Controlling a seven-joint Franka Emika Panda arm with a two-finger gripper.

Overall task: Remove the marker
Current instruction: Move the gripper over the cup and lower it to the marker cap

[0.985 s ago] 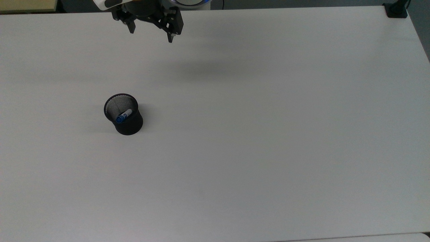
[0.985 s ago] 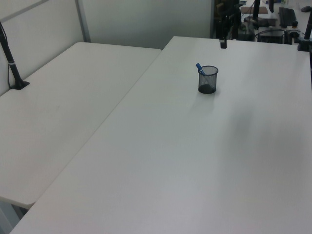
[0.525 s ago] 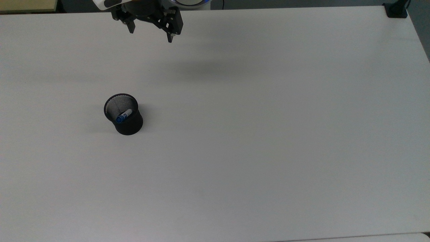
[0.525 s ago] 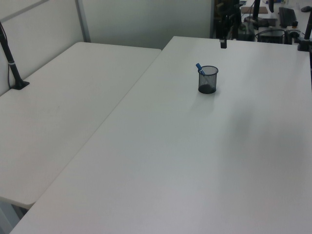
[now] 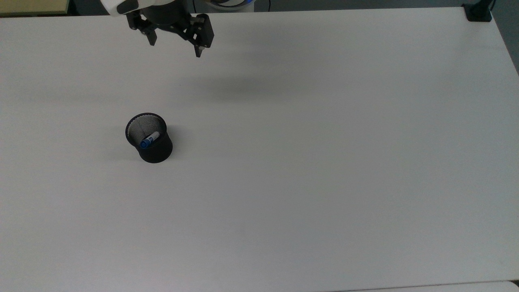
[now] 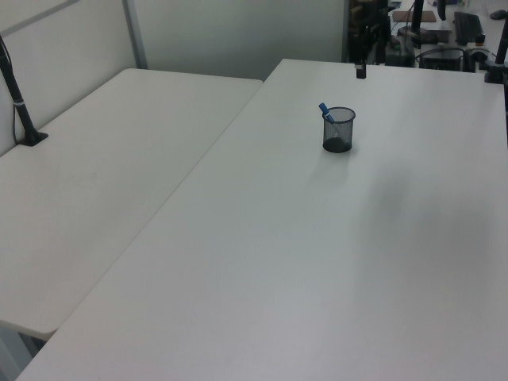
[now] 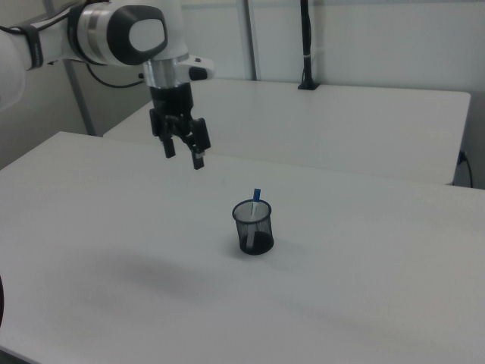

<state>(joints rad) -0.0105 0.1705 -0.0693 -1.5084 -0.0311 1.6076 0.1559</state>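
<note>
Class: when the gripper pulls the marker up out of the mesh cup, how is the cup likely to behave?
The mesh cup looks thin and light, so it may lift or tip if the leaning marker drags on its rim. It stands free on the table, so it could slide.

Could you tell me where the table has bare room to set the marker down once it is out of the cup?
The white table is bare nearly everywhere: the whole stretch to the top view's right of the black mesh cup, and the strip below it. The only occupied spot is the cup holding the marker. The open claw hangs above the far edge.

No legible text, perhaps for distance.
</note>
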